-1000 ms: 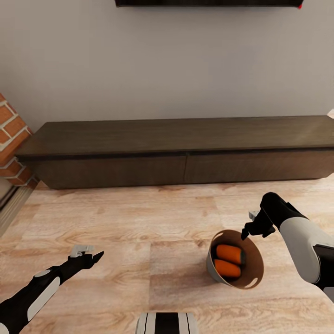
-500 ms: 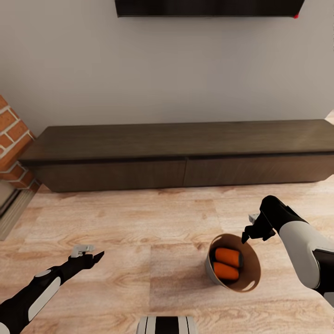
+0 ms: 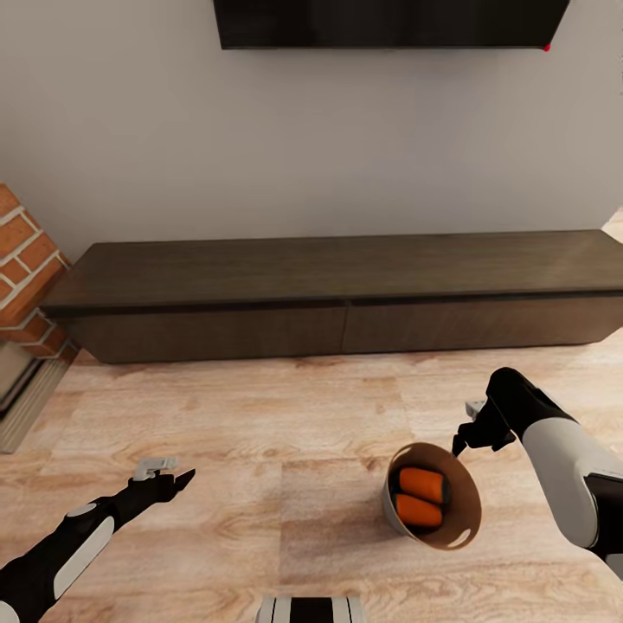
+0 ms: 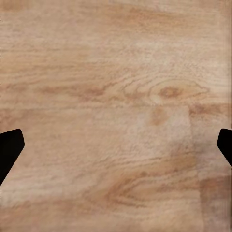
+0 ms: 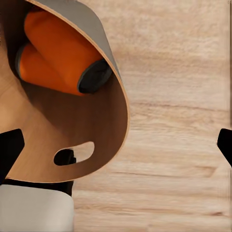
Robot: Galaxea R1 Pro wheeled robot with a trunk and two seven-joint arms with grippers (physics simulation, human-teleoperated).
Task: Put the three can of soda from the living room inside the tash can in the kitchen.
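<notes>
The tash can (image 3: 389, 497), grey outside and copper-brown inside, stands upright on the wood floor at the lower right. Two orange cans of soda (image 3: 424, 483) (image 3: 418, 510) lie on their sides in it. My right gripper (image 3: 456, 447) has its tip at the bin's far rim. In the right wrist view the right gripper (image 5: 116, 147) is open, its fingertips far apart, with the bin's inner wall (image 5: 96, 140), its oval handle slot (image 5: 72, 153) and an orange can (image 5: 58, 43) in front of it. My left gripper (image 3: 183, 476) hangs open and empty over bare planks, as the left wrist view (image 4: 116, 147) confirms.
A long low dark wood cabinet (image 3: 346, 277) runs along the grey wall ahead, under a black wall TV (image 3: 389, 22). A brick column (image 3: 22, 260) stands at the left edge. My own base (image 3: 311, 608) shows at the bottom. Light wood floor (image 3: 260, 407) lies between me and the cabinet.
The whole view has shifted: cabinet, TV and floor sit lower in the picture and look slightly smaller. The bin and my right gripper drop a little with them. The left arm holds its place.
</notes>
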